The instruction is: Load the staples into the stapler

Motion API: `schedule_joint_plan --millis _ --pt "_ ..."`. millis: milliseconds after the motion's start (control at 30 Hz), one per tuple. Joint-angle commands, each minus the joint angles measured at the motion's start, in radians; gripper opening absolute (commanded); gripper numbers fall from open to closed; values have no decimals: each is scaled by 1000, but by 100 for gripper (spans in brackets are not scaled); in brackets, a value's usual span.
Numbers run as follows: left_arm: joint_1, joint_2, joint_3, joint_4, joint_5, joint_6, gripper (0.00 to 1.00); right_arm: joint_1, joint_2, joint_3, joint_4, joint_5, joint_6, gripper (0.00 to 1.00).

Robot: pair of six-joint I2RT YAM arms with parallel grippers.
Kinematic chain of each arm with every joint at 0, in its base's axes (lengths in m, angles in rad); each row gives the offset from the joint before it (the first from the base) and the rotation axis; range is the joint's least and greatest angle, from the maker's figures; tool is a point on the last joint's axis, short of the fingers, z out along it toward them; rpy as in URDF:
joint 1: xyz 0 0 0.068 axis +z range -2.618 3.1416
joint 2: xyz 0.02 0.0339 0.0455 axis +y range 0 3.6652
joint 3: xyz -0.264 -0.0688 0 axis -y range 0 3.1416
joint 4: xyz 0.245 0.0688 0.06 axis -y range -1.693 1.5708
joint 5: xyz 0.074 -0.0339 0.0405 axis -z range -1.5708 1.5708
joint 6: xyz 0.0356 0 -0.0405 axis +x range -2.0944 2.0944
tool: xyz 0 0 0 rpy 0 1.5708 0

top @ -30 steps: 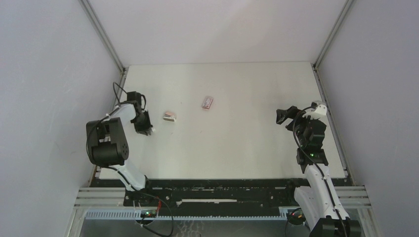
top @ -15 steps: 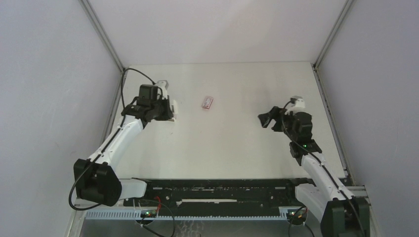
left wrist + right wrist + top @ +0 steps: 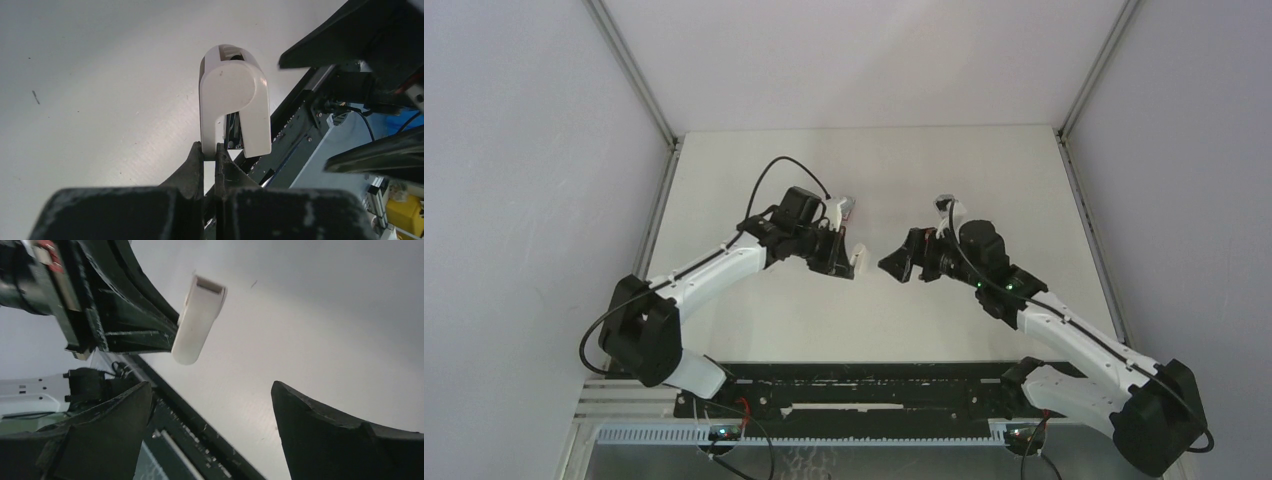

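Top external view gives you the white table (image 3: pixel 924 170) first, with both arms stretched in over its middle. The left arm (image 3: pixel 714 270) comes in from the near left corner and the right arm (image 3: pixel 1064 325) from the near right corner, so their tips face each other about halfway between the left and right edges. Your left gripper (image 3: pixel 849 262) is clamped on the stapler (image 3: pixel 861 257), a small white one. In the left wrist view the fingers (image 3: pixel 197 155) pinch one thin arm of the stapler (image 3: pixel 235 100). Its rounded end sticks out past them, and a dark slot shows between its two arms. Your right gripper (image 3: pixel 894 265) stands wide apart and holds nothing. It points at the stapler, near it but not touching. In the right wrist view the stapler (image 3: pixel 197 322) sits just beyond the gap of the right gripper (image 3: pixel 210 390), and it appears to hang clear of the surface. The carton of staples (image 3: pixel 850 204) is only a small pinkish-grey sliver on the table just past the left wrist, on the far-edge side. It is mostly hidden, and you cannot tell whether its tray is out.
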Motion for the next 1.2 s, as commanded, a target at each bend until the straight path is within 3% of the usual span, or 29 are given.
schedule_joint_plan --millis 0,300,400,700,833,1033,1167 --pt "-21 -84 -57 109 4 -56 0 83 64 23 36 -7 208 88" --pt "-33 -99 -62 103 -17 -51 0 103 109 24 109 19 291 76" --pt "-37 -99 -61 99 -24 -47 0 103 112 23 131 45 302 66" --pt "-52 -103 -49 80 -38 -16 0 92 185 39 214 27 327 52" --pt "-54 -110 -49 70 -59 -4 0 92 215 57 224 9 328 40" --pt "-56 -106 -38 45 -73 22 0 64 178 59 178 -15 291 1" --pt "-57 -100 -11 -9 -99 69 0 -36 103 59 71 -84 226 0"
